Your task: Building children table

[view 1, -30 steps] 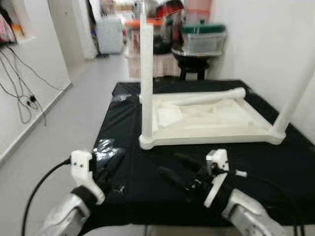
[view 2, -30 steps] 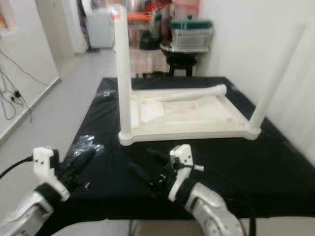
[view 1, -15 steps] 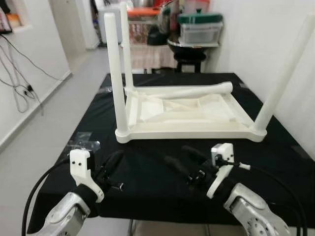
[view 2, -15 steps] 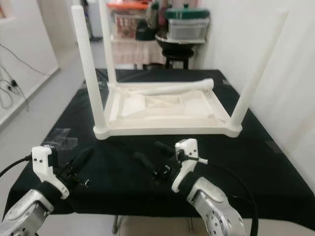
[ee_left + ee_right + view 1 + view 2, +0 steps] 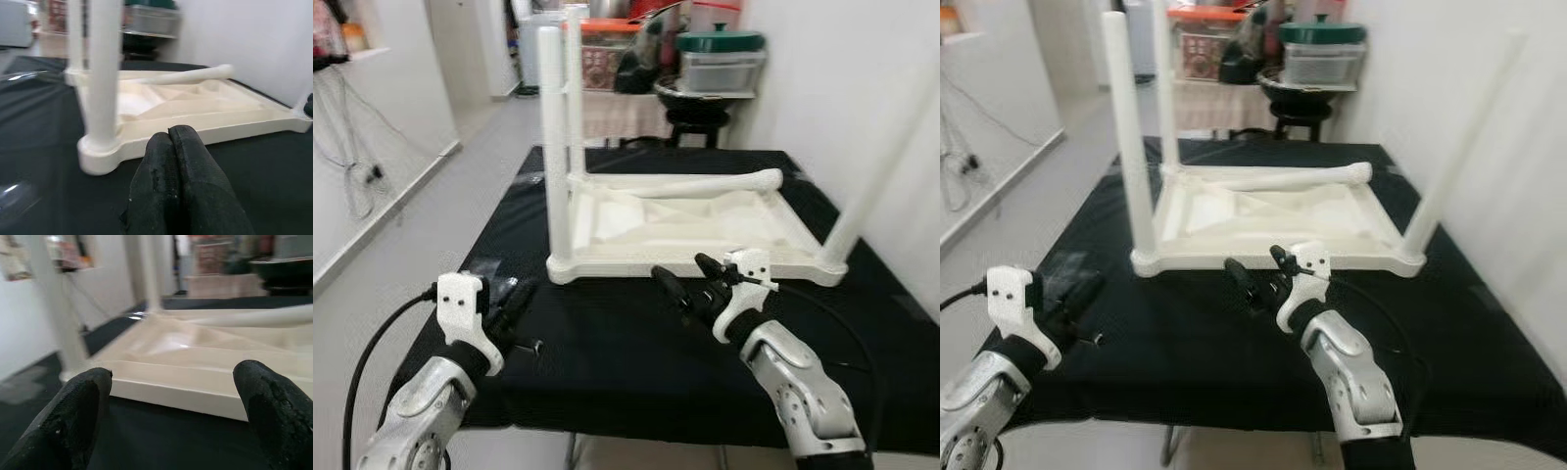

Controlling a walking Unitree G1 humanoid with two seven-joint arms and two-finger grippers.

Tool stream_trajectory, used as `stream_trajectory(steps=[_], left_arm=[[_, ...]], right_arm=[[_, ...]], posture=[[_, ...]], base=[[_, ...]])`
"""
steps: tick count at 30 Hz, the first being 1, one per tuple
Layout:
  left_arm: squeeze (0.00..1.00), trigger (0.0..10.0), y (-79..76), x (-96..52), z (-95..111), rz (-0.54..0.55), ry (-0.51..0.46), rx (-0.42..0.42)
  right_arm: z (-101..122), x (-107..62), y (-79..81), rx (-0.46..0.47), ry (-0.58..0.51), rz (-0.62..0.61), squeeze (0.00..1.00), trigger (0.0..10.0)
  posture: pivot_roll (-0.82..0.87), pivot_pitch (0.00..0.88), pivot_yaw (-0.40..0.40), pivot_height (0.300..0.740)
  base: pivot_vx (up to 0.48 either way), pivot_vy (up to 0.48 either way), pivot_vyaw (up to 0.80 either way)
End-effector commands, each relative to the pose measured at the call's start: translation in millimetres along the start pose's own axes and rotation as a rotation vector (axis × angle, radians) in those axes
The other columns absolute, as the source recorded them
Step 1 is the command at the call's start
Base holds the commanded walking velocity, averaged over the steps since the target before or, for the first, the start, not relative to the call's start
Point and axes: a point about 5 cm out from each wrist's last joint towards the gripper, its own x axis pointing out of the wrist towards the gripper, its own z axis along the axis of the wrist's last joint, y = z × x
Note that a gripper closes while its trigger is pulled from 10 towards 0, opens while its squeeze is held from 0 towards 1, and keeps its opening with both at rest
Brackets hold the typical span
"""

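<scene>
Right end effector [image 5: 690,277] hovers spread above black tabletop [image 5: 607,343] near the upturned table's front edge.

Beyond the right end effector [image 5: 690,278], the far right leg [image 5: 886,166] of the upturned children's table [image 5: 695,230] washes out against the white wall — its top runs past the picture's edge. The two left legs [image 5: 51,308] ahead of it are blurred and cut off at the top.

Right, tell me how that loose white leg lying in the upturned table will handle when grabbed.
The loose leg is a round tube lying across the upturned table, so it will probably roll if nudged. It looks like hollow plastic, likely light and stiff. Its smooth surface may slip between the right gripper's open fingers.
</scene>
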Motion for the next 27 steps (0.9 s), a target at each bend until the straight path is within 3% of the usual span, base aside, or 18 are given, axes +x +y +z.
stream_trajectory(steps=[1, 13, 16, 18, 27], left_arm=[[0.0, 10.0, 1.9, -0.2, -6, 0.006, 0.027, 0.011], [0.0, 10.0, 4.9, 0.2, -10, 0.006, 0.035, 0.025], [0.0, 10.0, 5.1, 0.2, -10, 0.004, 0.037, 0.028], [0.0, 10.0, 4.9, 0.1, -11, 0.003, 0.038, 0.03], [0.0, 10.0, 4.0, 0.3, -12, -0.002, 0.039, 0.033]], right_arm=[[-5, 1.9, -1.8, 0.013, 0.01, -0.001, 0.0, 10.0], [-10, 6.3, 4.9, 0.004, -0.013, 0.052, 0.0, 10.0], [-10, 4.0, 10.0, -0.041, -0.022, 0.111, 0.0, 10.0], [-8, 2.7, 13.0, -0.023, -0.057, 0.135, 0.0, 10.0], [-14, 6.5, 9.8, -0.029, 0.007, 0.11, 0.0, 10.0]], posture=[[0.03, 0.0, -0.038, 0.74], [0.04, 0.0, -0.037, 0.74], [0.04, 0.0, -0.035, 0.74], [0.04, 0.0, -0.038, 0.74], [0.04, 0.0, -0.043, 0.74]], base=[[0.266, 0.0, -0.8], [0.27, 0.0, -0.05], [0.274, 0.0, 0.8], [0.277, 0.0, 0.8], [0.276, 0.0, 0.0]])
